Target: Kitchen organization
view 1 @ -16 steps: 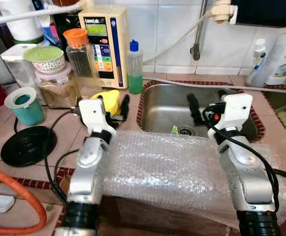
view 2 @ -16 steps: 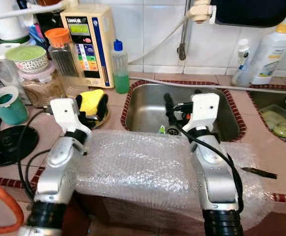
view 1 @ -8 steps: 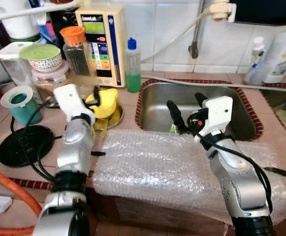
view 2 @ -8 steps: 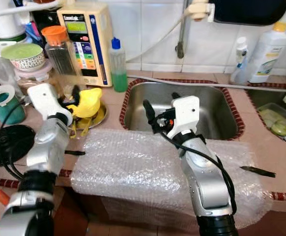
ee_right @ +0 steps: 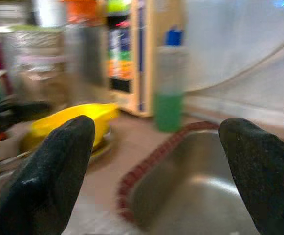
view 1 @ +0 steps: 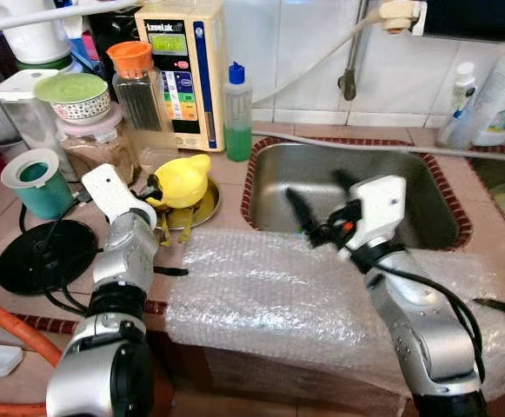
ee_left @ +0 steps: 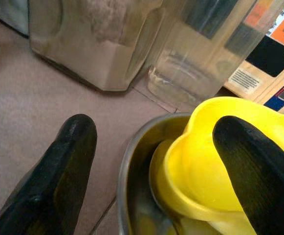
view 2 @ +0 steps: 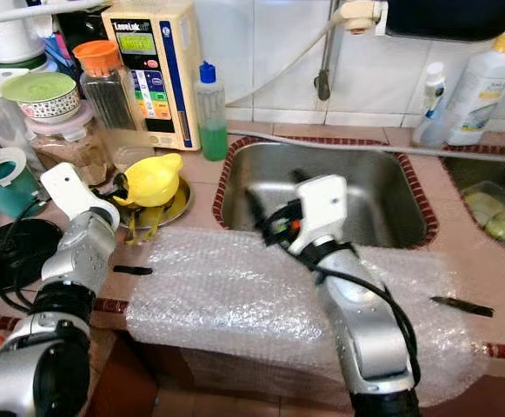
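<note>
Currently the left gripper (ee_left: 146,161) is held spread at the yellow cup (view 1: 181,181), one finger outside the metal bowl (view 1: 202,208) holding it, the other across the cup's rim — likely lined up so the cup can be pinched and lifted out, though nothing is gripped yet. The bowl is set on the counter (view 1: 226,178) just left of the sink (view 1: 426,191), in front of the clear jars (view 1: 96,149). The right gripper (view 1: 315,204) is held spread over the sink's left edge, nothing between its fingers, blurred in its wrist view; probably being brought toward the cup side. Bubble wrap (view 1: 278,295) is draped over the counter's front edge. A green-topped bowl (view 1: 76,97) is stacked on a jar; green liquid is seen in the soap bottle (view 1: 237,117); the teal cup (view 1: 40,182) contents cannot be told.
</note>
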You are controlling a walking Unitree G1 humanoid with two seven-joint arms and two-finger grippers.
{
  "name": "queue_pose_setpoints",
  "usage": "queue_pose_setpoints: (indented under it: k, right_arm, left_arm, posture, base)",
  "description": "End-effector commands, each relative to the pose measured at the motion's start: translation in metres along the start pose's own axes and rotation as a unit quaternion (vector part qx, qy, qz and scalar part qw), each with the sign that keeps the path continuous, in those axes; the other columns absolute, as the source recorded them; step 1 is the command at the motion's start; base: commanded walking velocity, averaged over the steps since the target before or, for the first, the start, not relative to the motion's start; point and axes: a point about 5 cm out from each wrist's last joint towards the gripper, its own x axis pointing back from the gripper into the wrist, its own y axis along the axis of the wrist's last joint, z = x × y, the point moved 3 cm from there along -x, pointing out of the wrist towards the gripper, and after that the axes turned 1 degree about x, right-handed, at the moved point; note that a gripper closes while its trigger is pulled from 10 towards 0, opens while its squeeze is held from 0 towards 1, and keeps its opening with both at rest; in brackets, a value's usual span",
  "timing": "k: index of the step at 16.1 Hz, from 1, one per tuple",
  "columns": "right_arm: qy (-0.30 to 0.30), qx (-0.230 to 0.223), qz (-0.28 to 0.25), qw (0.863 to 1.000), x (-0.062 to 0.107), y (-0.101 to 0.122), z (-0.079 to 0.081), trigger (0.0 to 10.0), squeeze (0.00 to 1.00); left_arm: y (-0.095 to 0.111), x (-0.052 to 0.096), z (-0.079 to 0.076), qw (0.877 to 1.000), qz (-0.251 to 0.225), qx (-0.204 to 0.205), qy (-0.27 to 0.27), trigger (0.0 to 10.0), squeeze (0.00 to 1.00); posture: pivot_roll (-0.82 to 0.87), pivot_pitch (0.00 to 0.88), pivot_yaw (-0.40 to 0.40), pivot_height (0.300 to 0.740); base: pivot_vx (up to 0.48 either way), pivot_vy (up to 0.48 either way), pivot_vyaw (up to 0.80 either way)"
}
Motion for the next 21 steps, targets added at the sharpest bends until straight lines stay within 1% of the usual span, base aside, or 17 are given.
queue_pose_setpoints:
  k: [1, 2, 5, 7, 8, 9, 10, 11, 13, 16, 17, 18, 21]
  right_arm:
    - [0.031, -0.002, 0.002, 1.000, 0.002, 0.003, 0.008, 10.0, 0.00]
    - [0.072, -0.014, 0.017, 0.997, 0.006, -0.002, 0.020, 10.0, 0.00]
    - [0.130, -0.031, 0.043, 0.990, 0.014, -0.009, 0.033, 10.0, 0.00]
    - [0.132, -0.030, 0.045, 0.990, 0.016, -0.009, 0.032, 10.0, 0.00]
    - [0.127, -0.025, 0.048, 0.990, 0.016, -0.010, 0.029, 10.0, 0.00]
    - [0.123, -0.021, 0.048, 0.991, 0.016, -0.010, 0.028, 10.0, 0.00]
    - [0.125, -0.021, 0.050, 0.991, 0.016, -0.009, 0.028, 10.0, 0.00]
    - [0.125, -0.018, 0.050, 0.991, 0.016, -0.009, 0.028, 10.0, 0.00]
    - [0.128, -0.009, 0.055, 0.990, 0.016, -0.010, 0.029, 10.0, 0.00]
    - [0.129, -0.008, 0.056, 0.990, 0.016, -0.011, 0.030, 10.0, 0.00]
    - [0.129, -0.007, 0.057, 0.990, 0.016, -0.011, 0.030, 10.0, 0.00]
    - [0.128, -0.005, 0.057, 0.990, 0.016, -0.011, 0.029, 10.0, 0.00]
    - [0.126, -0.002, 0.059, 0.990, 0.016, -0.012, 0.028, 10.0, 0.00]
  left_arm:
    - [0.003, -0.003, -0.003, 1.000, 0.008, 0.008, 0.001, 10.0, 0.00]
    - [0.004, -0.004, -0.007, 1.000, 0.011, 0.012, -0.006, 10.0, 0.00]
    - [0.000, -0.005, -0.011, 0.999, 0.029, 0.008, -0.014, 10.0, 0.00]
    - [-0.003, -0.005, -0.012, 0.999, 0.040, -0.003, -0.014, 10.0, 0.00]
    - [-0.005, -0.005, -0.012, 0.999, 0.050, -0.012, -0.013, 9.3, 0.00]
    - [-0.006, -0.005, -0.011, 0.998, 0.057, -0.013, -0.011, 3.5, 0.00]
    - [-0.007, -0.006, -0.010, 0.998, 0.061, -0.014, -0.012, 0.8, 0.00]
    - [-0.008, -0.006, -0.010, 0.998, 0.063, -0.015, -0.011, 0.0, 0.00]
    - [-0.010, -0.006, -0.008, 0.997, 0.071, -0.012, -0.007, 0.0, 0.00]
    - [-0.007, -0.007, -0.003, 0.997, 0.069, -0.020, 0.000, 0.0, 0.00]
    - [-0.005, -0.008, -0.002, 0.997, 0.066, -0.030, 0.003, 0.0, 0.00]
    - [-0.002, -0.009, 0.003, 0.997, 0.061, -0.040, 0.013, 0.0, 0.00]
    - [0.003, -0.010, 0.011, 0.997, 0.052, -0.049, 0.029, 0.0, 0.00]
  posture:
    - [-0.09, 0.000, 0.083, 0.740]
    - [-0.09, 0.000, 0.082, 0.740]
    - [-0.09, 0.000, 0.084, 0.740]
    - [-0.09, 0.000, 0.085, 0.740]
    - [-0.09, 0.000, 0.085, 0.740]
    - [-0.09, 0.000, 0.084, 0.740]
    - [-0.09, 0.000, 0.084, 0.740]
    - [-0.09, 0.000, 0.084, 0.740]
    - [-0.09, 0.000, 0.084, 0.740]
    - [-0.09, 0.000, 0.085, 0.740]
    - [-0.09, 0.000, 0.085, 0.740]
    - [-0.09, 0.000, 0.082, 0.740]
    - [-0.09, 0.000, 0.082, 0.740]
  base:
    - [0.000, 0.000, 0.00]
    - [0.000, 0.000, 0.00]
    - [0.000, 0.000, 0.00]
    - [0.000, 0.000, 0.00]
    - [0.000, 0.000, 0.00]
    - [0.000, 0.000, 0.00]
    - [0.000, 0.000, 0.00]
    - [0.000, 0.000, 0.00]
    - [0.000, 0.000, 0.00]
    - [0.000, 0.000, 0.00]
    - [0.000, 0.000, 0.00]
    - [0.000, 0.000, 0.00]
    - [0.000, 0.000, 0.00]
